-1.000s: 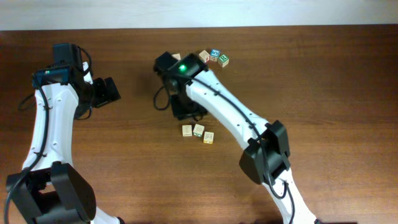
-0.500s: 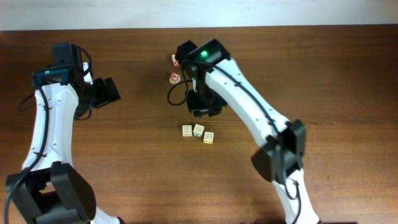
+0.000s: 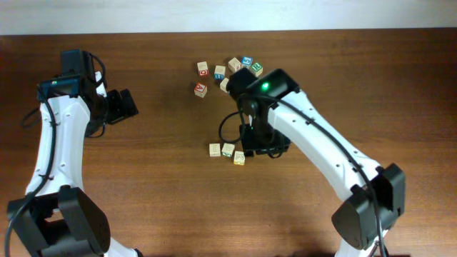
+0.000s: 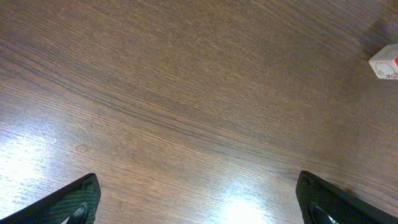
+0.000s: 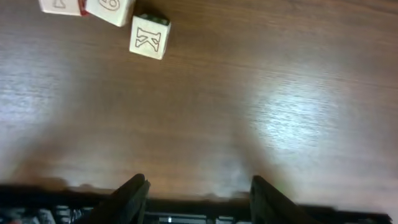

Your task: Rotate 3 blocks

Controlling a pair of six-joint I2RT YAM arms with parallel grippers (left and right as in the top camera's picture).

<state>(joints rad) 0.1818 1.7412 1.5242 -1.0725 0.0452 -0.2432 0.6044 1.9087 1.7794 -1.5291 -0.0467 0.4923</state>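
The brown wooden table [image 3: 400, 86] carries the right arm [image 3: 321, 143], reaching over its middle, and the left arm [image 3: 53, 143] at the left side. The left gripper [image 4: 198, 180] hangs with its fingers spread wide over bare wood, and the right gripper [image 5: 198, 190], its fingers parted with nothing between them, is just beside the row's right end. A cluster of like cubes [image 3: 232, 69] lies toward the far edge, while the three blocks [image 3: 228, 150] sit near the middle in a short row whose long axis runs left to right; the end cube [image 5: 149, 36], showing a K on top, is set slightly nearer the robot and turned a little askew.
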